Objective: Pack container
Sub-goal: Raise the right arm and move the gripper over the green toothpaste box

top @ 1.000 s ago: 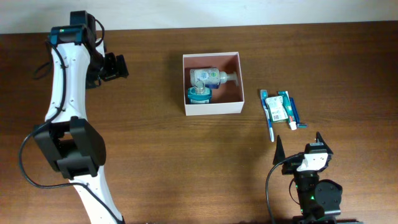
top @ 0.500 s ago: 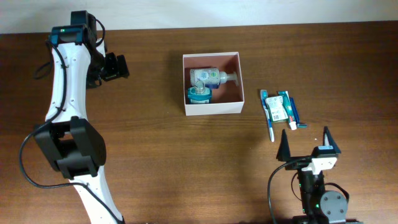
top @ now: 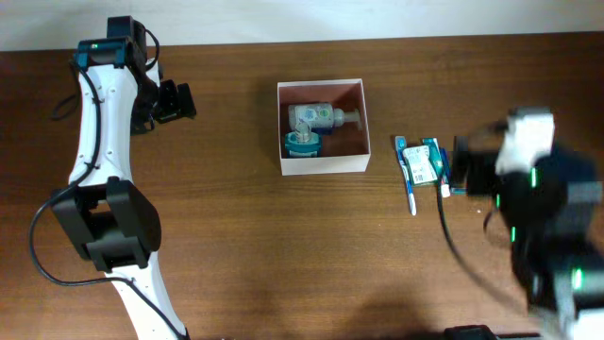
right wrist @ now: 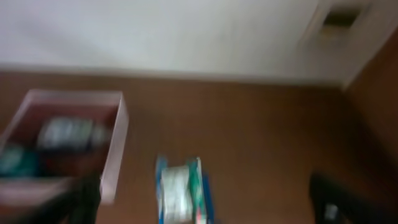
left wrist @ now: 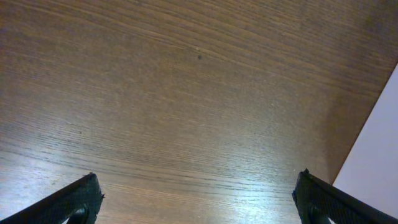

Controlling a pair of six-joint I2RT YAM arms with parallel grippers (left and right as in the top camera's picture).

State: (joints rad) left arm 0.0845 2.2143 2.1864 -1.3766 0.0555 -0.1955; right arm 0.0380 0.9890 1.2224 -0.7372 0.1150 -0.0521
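Note:
The container, a white box with a pinkish-brown inside, sits at the table's middle back. In it lie a clear pump bottle and a teal-capped item. A toothbrush and toothpaste pack lies on the table to its right. My right gripper is motion-blurred just right of the pack. In the right wrist view the right gripper is open and empty, with the pack between its fingers ahead and the container at left. My left gripper is open and empty over bare wood at the far left; the left wrist view shows the same.
The table's back edge meets a white wall. The left wrist view shows bare wood and the white side of the container at the right. The left arm stretches along the left side of the table.
My right arm has swung fast from the front edge up and back to the spot just right of the toothbrush pack. The left arm and the objects have not moved.

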